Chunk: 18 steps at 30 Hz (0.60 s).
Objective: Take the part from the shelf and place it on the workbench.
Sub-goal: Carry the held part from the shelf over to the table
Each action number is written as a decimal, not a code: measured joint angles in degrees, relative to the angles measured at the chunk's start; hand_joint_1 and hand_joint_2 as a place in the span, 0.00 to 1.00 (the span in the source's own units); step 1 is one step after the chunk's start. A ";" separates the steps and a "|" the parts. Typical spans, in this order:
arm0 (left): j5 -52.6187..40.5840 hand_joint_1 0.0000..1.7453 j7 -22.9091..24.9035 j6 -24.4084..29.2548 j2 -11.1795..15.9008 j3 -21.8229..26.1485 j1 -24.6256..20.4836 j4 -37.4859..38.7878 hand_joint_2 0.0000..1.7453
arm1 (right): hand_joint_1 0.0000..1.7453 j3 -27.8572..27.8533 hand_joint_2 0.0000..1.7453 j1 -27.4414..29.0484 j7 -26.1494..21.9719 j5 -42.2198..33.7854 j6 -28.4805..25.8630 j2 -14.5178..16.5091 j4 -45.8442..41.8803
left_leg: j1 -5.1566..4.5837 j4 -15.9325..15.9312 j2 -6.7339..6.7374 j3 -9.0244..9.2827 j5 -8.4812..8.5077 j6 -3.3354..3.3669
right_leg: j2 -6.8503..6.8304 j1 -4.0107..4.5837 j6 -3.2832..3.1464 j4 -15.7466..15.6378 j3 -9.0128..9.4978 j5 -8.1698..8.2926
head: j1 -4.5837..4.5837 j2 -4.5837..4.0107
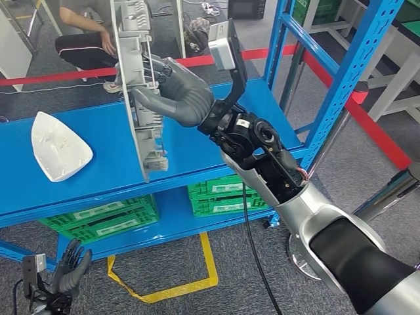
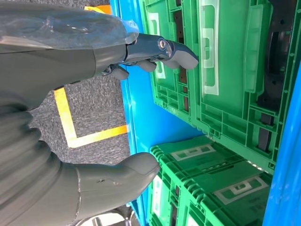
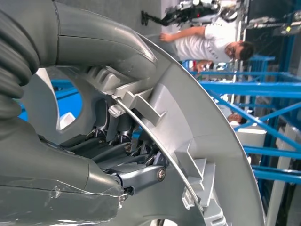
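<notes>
From my seat the right hand (image 1: pixel 173 92) is wrapped tight round the grey part (image 1: pixel 138 85), a big ribbed plastic piece held on edge, nearly upright, up above the blue shelf (image 1: pixel 198 144). In the head view it sits around 11 o'clock from the middle of the frame, with its lower end hanging just over the shelf's front edge. In the right wrist view I can see the thumb (image 3: pixel 106 44) pressed on one face of the part and the darker fingers (image 3: pixel 142 176) hooked behind the rim.

The left hand (image 1: pixel 69 272) hangs low at 7 o'clock, fingers spread, holding nothing, near the yellow floor tape (image 1: pixel 210 262).

A white curved piece (image 1: pixel 57 147) lies on the shelf at 9 o'clock, well apart from the part. Green crates (image 1: pixel 225 193) sit on the lower level. A person (image 1: pixel 86 39) sits behind the shelf at 11 o'clock.
</notes>
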 joint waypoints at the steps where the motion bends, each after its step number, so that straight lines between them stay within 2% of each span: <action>1: 0.05 0.00 -0.01 0.02 0.01 0.00 0.00 0.00 1.00 | 1.00 -0.01 1.00 -0.01 -0.17 -0.18 0.37 0.06 0.01 | 0.00 0.00 0.00 0.00 0.00 0.00 | 0.00 0.00 0.00 0.00 0.00 0.00 | -0.01 0.00; 18: 0.07 0.00 0.19 -0.13 0.19 -1.33 0.02 0.00 1.00 | 1.00 0.02 1.00 -0.06 0.31 -0.40 1.99 0.48 1.95 | 0.00 0.00 0.00 0.00 0.00 0.00 | 0.00 0.00 0.00 0.00 -0.01 0.00 | -0.01 0.00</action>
